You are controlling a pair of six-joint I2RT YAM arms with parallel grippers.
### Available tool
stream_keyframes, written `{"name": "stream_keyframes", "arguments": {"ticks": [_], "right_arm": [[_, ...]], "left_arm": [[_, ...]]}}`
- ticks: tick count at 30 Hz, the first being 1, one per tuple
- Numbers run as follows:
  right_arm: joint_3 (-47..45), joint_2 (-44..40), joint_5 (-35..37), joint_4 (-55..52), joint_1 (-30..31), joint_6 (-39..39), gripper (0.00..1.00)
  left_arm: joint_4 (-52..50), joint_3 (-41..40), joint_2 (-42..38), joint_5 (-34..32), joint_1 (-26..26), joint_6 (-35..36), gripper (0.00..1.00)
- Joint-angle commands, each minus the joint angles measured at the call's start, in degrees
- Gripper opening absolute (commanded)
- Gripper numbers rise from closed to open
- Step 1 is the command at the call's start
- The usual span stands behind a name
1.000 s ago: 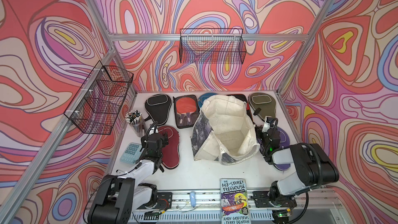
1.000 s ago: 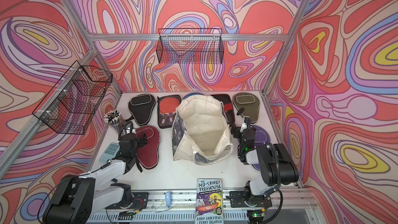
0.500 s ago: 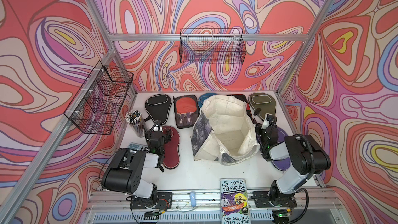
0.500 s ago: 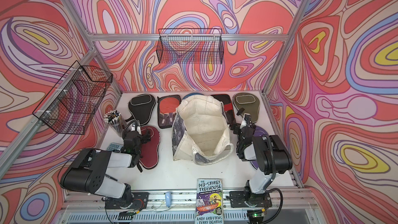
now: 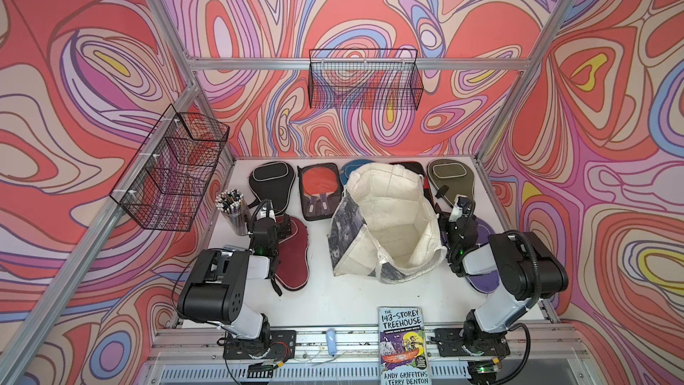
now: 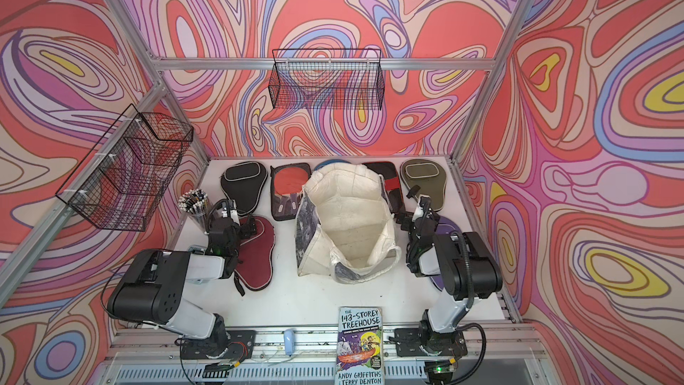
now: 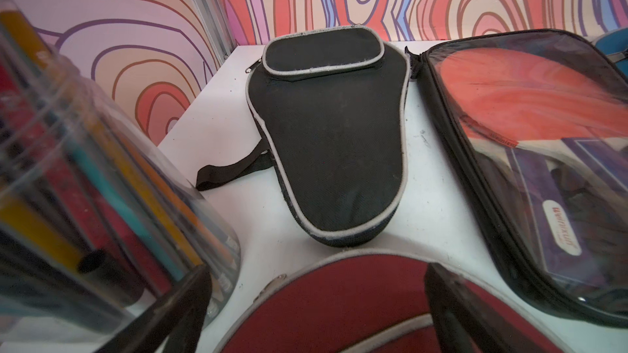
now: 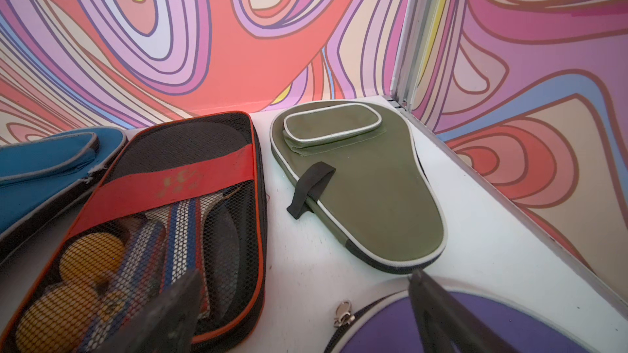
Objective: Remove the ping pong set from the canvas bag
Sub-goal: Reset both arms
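White table [image 5: 325, 292], canvas bag [image 5: 386, 194], paddle cases [image 5: 272, 179] around it, pencil jar [image 5: 237, 212]

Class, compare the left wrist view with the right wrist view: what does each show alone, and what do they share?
Only the left wrist view: the black case, the clear pack with a red paddle, the maroon case and the pencil jar.
Only the right wrist view: the olive green case, the mesh pack with orange balls and the purple case.
Both: the white table, the swirled wall, the blue case (a sliver for the left wrist), and an open gripper: left gripper, right gripper.
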Motion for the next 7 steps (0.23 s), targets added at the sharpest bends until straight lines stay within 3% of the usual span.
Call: {"name": "stream_keyframes", "arguments": {"ticks": [1, 7], "right_arm": [[1.6, 0.7, 1.6, -1.1, 1.0, -1.2, 0.98], [1.0, 0.4, 1.6, -0.1, 1.1, -1.3, 0.98]], "left_arm": [[1.9, 0.1, 0.2, 0.5, 0.2, -0.2, 1.00], [1.1, 0.1, -0.1, 0.5, 0.2, -0.6, 1.00]]}}
